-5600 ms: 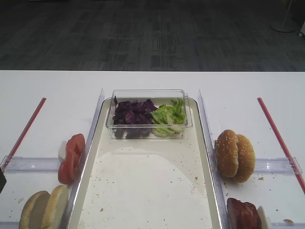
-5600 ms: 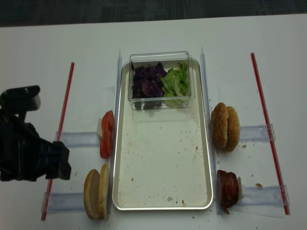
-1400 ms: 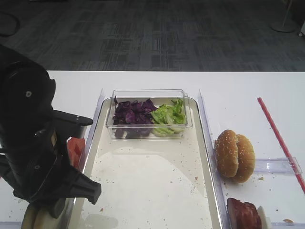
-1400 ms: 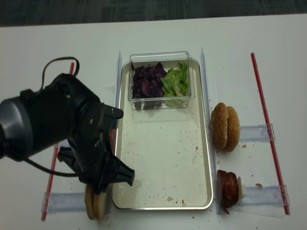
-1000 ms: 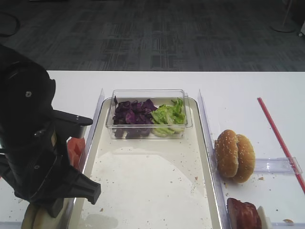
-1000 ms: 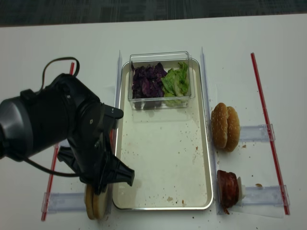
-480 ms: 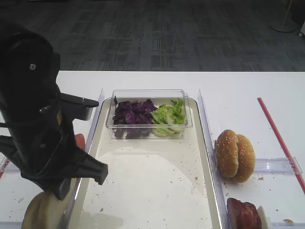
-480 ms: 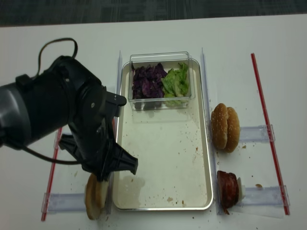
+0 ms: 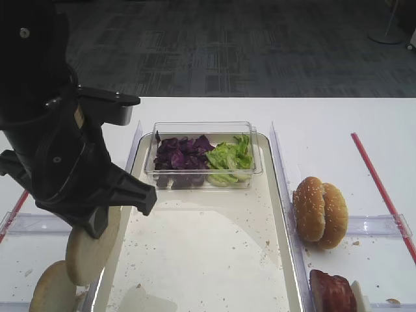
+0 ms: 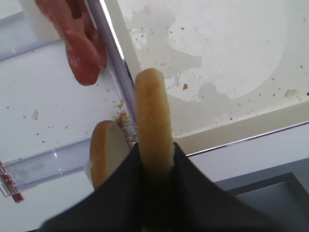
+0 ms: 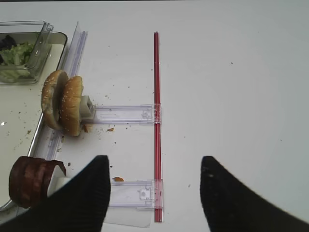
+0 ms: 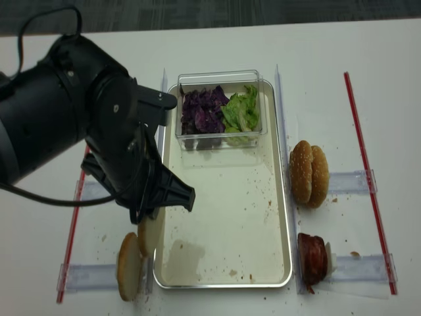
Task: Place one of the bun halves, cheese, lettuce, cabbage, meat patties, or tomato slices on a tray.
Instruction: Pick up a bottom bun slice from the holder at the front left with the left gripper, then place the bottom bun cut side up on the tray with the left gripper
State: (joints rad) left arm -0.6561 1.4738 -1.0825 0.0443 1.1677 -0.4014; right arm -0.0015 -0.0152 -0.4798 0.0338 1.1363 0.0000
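My left gripper [image 10: 154, 151] is shut on a plain bun half [image 10: 152, 108], held on edge above the left rim of the tray [image 10: 217, 72]. The same bun half [image 9: 88, 250] hangs below the black left arm, beside the tray [image 9: 208, 260]. A second bun half [image 9: 52, 292] stays in its holder. Tomato slices [image 10: 79, 53] lie left of the rim. Cabbage [image 9: 181, 156] and lettuce [image 9: 231, 159] fill a clear box. Meat patties [image 11: 29, 181] stand right of the tray. Cheese does not show. My right gripper [image 11: 154, 163] is open over bare table.
Sesame buns [image 9: 320, 211] stand on edge in a clear holder right of the tray. The clear box [image 12: 220, 108] sits on the tray's far end. Red strips [image 11: 156, 121] and clear plastic rails [image 12: 352, 181] lie on the white table.
The left arm has risen and moved toward the tray, lifting one bun half out of its holder. The other bun half stays behind.
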